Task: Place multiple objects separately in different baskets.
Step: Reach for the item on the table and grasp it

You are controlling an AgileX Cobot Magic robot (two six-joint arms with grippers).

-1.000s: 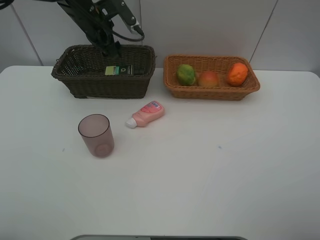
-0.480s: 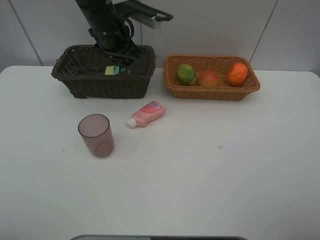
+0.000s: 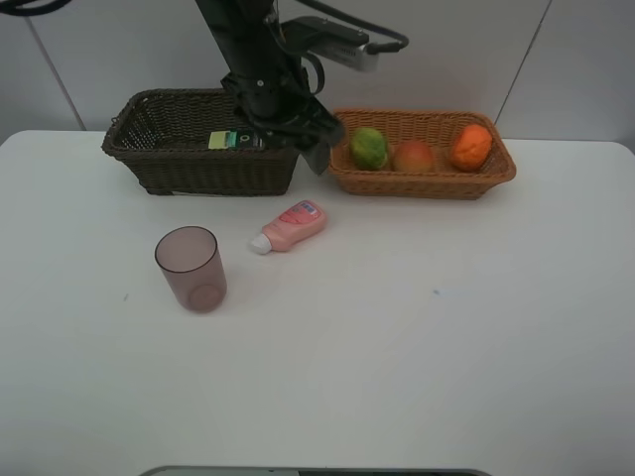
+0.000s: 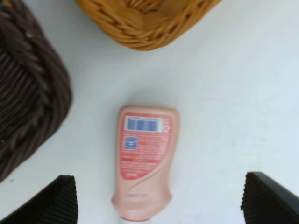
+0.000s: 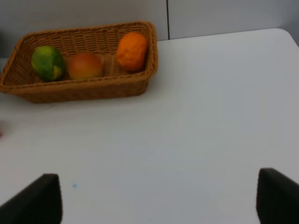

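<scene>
Above the small pink bottle (image 4: 145, 161), left tool (image 4: 161, 199) splayed wide and empty

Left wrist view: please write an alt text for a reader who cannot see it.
A small pink bottle lies label-up on the white table, between the two dark fingertips of the open left claw. Parts of a dark brown wicker basket and a light orange-tan basket show beyond it.
</scene>
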